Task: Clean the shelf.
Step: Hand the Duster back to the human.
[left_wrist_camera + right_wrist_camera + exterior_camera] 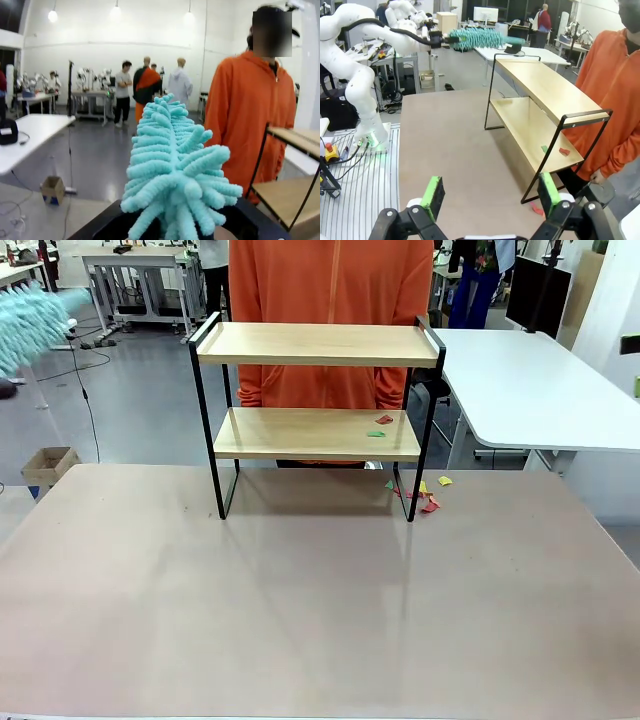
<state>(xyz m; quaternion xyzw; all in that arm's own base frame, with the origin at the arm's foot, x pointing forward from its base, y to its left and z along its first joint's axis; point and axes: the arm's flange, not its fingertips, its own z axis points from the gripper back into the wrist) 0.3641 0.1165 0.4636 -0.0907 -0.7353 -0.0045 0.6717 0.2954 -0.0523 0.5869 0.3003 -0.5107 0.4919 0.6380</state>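
Observation:
The shelf (318,434) stands at the table's far side, two light boards in a black frame. A red scrap (384,420) and a green scrap (376,433) lie on the right end of its lower board. A fluffy teal duster (35,325) hangs in the air far left of the shelf, above the table's edge. My left gripper (170,231) is shut on the duster (172,170), whose head points up and away. My right gripper (490,197) is open and holds nothing, high over the table and well short of the shelf (535,115).
A person in an orange top (330,280) stands right behind the shelf. More coloured paper scraps (425,496) lie on the table by the shelf's right leg. A white table (530,380) stands at the far right, and a cardboard box (48,465) sits on the floor at left.

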